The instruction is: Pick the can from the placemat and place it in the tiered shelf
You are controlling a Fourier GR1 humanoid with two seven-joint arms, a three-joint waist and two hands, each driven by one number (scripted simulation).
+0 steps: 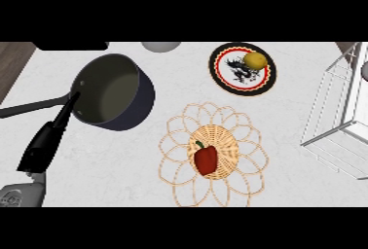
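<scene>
A woven, flower-shaped placemat [248, 146] lies at the centre of the white counter. On its middle lies a red bell pepper [206, 159] with a green stem; I see no can. The white wire tiered shelf [343, 114] stands at the right edge, partly cut off. My left hand [45, 146] shows at the lower left above its grey forearm [16, 194], fingers straight and pointing up toward the pot, holding nothing. It is far to the left of the placemat. My right hand is not visible.
A dark pot [111, 92] with a long grey handle [28, 109] sits left of the placemat, close to my left hand. A black-rimmed plate [233, 73] with a yellow fruit [255, 60] is at the back. A grey round object [161, 46] shows at the top edge.
</scene>
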